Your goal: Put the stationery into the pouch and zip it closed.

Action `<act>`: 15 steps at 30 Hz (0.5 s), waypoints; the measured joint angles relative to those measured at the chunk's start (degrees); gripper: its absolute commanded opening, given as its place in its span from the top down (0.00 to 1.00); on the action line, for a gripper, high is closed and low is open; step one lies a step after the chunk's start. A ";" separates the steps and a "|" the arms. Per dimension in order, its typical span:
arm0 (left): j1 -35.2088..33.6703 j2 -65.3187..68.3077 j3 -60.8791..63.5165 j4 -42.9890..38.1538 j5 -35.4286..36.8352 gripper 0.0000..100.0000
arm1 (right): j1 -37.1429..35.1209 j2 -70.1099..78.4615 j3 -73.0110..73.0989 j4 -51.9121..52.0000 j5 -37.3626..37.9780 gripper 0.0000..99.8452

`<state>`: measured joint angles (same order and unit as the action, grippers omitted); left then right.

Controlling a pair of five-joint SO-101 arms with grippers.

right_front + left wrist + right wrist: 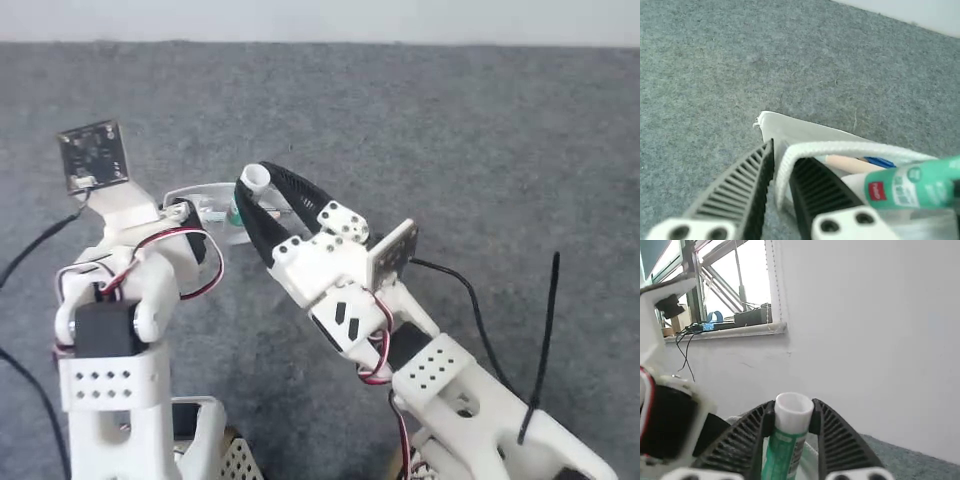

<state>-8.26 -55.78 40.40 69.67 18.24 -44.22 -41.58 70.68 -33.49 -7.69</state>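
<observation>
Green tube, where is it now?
In the high view, the right hand holds the green tube at the pouch mouth, beside the left hand.

The pouch (795, 131) is pale and whitish, and it is held up above the grey table (715, 60) with its zip undone and its mouth open. The left gripper (782, 155) pinches the ribbed white rim of that mouth. Inside lie a beige stick (850, 162) and something blue (880, 161), side by side. The glue stick (785, 440) is green with a white cap. It stands nearly upright, cap uppermost, clamped in the right gripper (256, 186), with its lower end over the open mouth of the pouch.
</observation>
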 measured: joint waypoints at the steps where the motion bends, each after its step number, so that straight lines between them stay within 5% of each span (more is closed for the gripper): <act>1: 0.09 0.00 0.00 0.00 0.00 0.99 | 0.00 -0.70 0.97 -0.44 0.53 0.81; 15: -0.26 0.00 0.00 0.00 0.00 0.99 | -0.97 -15.12 11.60 -0.62 1.58 0.86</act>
<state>-8.53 -55.78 40.40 69.67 18.24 -45.19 -56.70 82.29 -34.11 -6.11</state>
